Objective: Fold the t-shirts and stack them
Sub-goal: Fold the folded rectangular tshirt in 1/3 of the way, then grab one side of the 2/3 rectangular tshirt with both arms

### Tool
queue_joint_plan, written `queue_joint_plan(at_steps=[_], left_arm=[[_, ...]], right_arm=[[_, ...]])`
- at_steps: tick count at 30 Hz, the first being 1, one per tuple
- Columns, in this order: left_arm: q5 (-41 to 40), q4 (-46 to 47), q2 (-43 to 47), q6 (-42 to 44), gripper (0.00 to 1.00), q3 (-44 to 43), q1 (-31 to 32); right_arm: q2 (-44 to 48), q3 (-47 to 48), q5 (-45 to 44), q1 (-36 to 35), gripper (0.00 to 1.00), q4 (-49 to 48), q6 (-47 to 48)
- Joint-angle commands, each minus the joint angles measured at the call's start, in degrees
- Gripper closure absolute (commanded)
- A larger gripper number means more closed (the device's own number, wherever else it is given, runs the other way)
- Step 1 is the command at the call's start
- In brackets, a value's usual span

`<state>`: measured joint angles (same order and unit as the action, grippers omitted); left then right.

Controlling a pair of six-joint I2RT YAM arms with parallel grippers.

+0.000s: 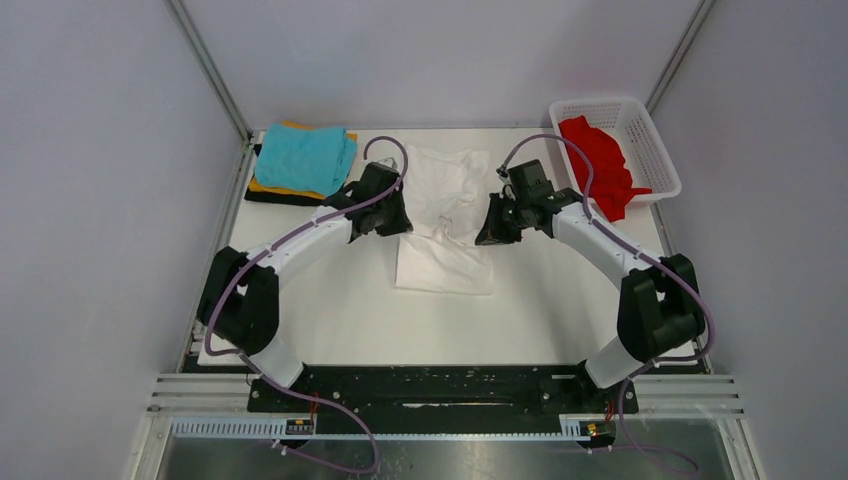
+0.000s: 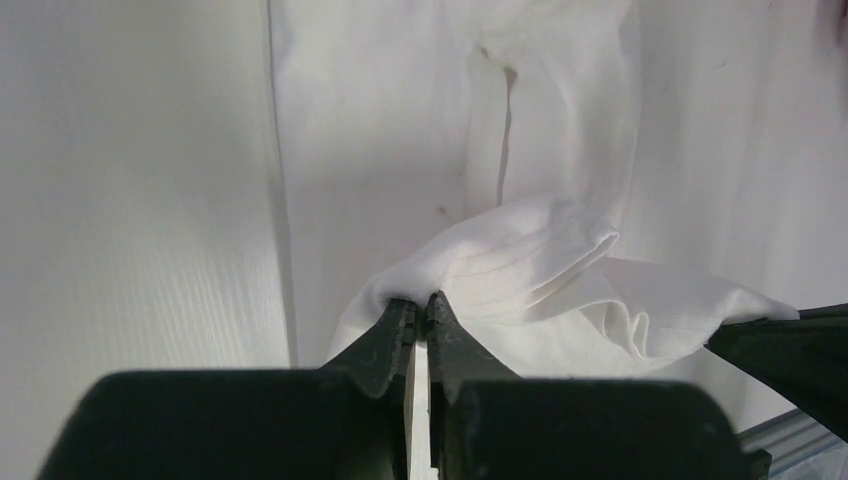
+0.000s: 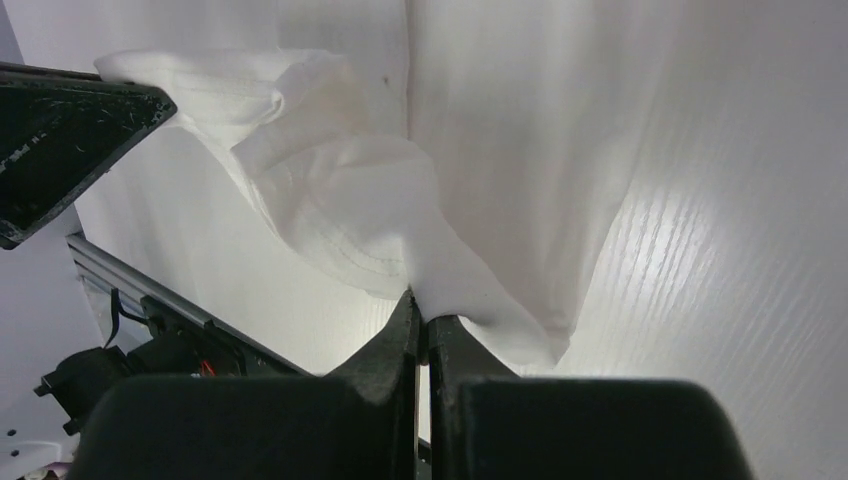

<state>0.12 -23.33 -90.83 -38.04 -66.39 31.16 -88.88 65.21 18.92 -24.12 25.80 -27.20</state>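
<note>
**Left arm** (image 1: 300,238): base at the near edge of the worktop (image 1: 330,320), left side. The elbow is raised and the forearm reaches toward the far edge, angled in to the middle.

**Left gripper** (image 2: 420,303): jaws closed together, pinching a fold of the white t-shirt (image 1: 445,262) at the fingertips.

**Right arm** (image 1: 598,238): base at the near edge, right side. It holds the same bent pose, mirrored, with the forearm angled inward.

**Right gripper** (image 3: 418,306): jaws closed, clamping a hemmed edge of the same shirt.

The two grippers face each other, near but apart, with cloth spanning between them.
</note>
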Motion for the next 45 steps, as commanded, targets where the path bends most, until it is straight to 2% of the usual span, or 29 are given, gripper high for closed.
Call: queue_joint_plan(at_steps=[1, 6, 13, 14, 17, 20, 22, 24, 25, 26, 31, 36, 40, 45], left_arm=[[3.98, 0.4, -5.18, 4.56, 1.0, -8.04, -3.02], [5.51, -1.34, -11.99, 7.3, 1.0, -14.67, -5.13], [6.68, -2.28, -19.25, 8.46, 1.0, -19.51, -6.85], [6.68, -2.11, -20.15, 8.66, 0.97, -20.12, -7.12], [7.18, -1.86, -22.92, 8.72, 0.79, -22.27, -7.95], [8.52, -2.0, -24.33, 8.62, 0.55, -25.16, -9.14], [10.25, -2.66, -23.15, 8.46, 0.42, -25.65, -9.68], [11.19, -0.87, -19.69, 8.43, 0.35, -22.55, -9.71], [11.94, 0.48, -17.28, 8.43, 0.32, -19.99, -9.71], [12.66, 1.91, -14.73, 8.28, 0.29, -16.96, -9.71], [15.06, 6.32, -2.54, 6.26, 0.23, -0.21, -9.58], [14.02, 7.44, 7.74, 2.92, 0.22, 14.05, -8.99], [14.25, 9.39, 10.4, 0.37, 0.21, 21.66, -7.8], [14.05, 11.68, 6.37, -0.94, 0.2, 23.1, -6.49]], right_arm=[[-4.15, 5.4, 1.34, 2.5, 1.0, -0.81, 1.37], [-9.57, 8.86, 3.16, 4.43, 0.99, -2.16, 1.19], [-17.78, 14.07, 3.38, 5.8, 0.94, -3.27, 0.74], [-18.95, 14.55, 3.23, 6.06, 0.93, -3.98, 0.65], [-23.16, 16.9, 2.64, 6.76, 0.85, -6.01, 0.28], [-26.77, 21.57, 4.04, 7.92, 0.65, -5.55, 0.44], [-26.81, 23.86, 5.38, 8.45, 0.41, -4.21, 0.91], [-24.01, 22.89, 5.95, 8.46, 0.27, -4.15, 1.65], [-21.91, 21.13, 5.7, 8.52, 0.04, -4.56, 1.89], [-19.64, 19.03, 5.11, 8.41, 0.01, -4.88, 2.01], [-6.07, 2.25, 2.8, 8.41, 0.0, -9.76, 0.57], [3.92, -14.03, 6.58, 8.35, 0.01, -15.07, -4.3], [7.5, -19.51, 4.09, 6.61, 0.0, -13.0, -4.92], [5.51, -22.09, 4.32, 3.64, 0.03, -14.21, -5.9]])
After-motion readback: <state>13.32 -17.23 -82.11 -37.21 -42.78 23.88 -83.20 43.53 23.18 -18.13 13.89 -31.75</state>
